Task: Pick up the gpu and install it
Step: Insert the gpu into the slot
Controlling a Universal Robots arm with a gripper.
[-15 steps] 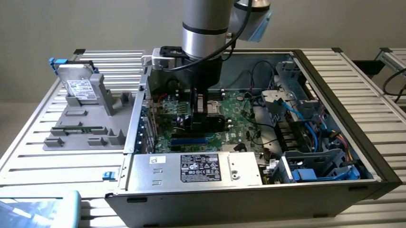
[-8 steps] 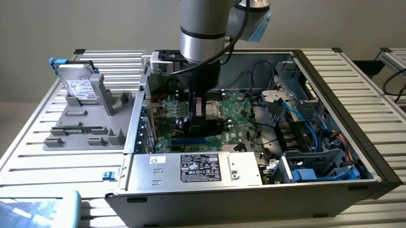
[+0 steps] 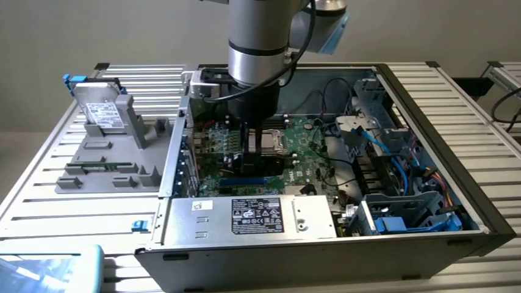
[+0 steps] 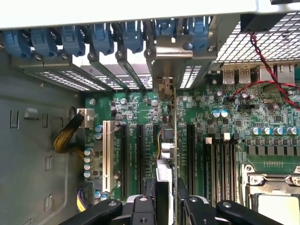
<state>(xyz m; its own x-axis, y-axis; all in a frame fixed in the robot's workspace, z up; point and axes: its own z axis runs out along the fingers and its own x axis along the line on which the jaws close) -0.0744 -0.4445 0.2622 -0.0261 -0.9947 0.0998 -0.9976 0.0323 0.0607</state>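
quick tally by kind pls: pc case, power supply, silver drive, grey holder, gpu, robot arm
pc case: 1
power supply: 1
silver drive: 1
grey holder: 1
gpu: 1
robot arm: 1
total: 6

The exterior view stands high and well back from the open computer case (image 3: 326, 259), facing down at a slant, with the table (image 3: 49, 207) around it and the arm (image 3: 258, 55) entering at 12 o'clock. The wrist view sits close over the motherboard (image 4: 136, 107), facing straight down along the gripper (image 4: 168, 190) and the gpu (image 4: 174, 122) clamped edge-on in it. The 2 views share the motherboard's slots (image 4: 139, 159).
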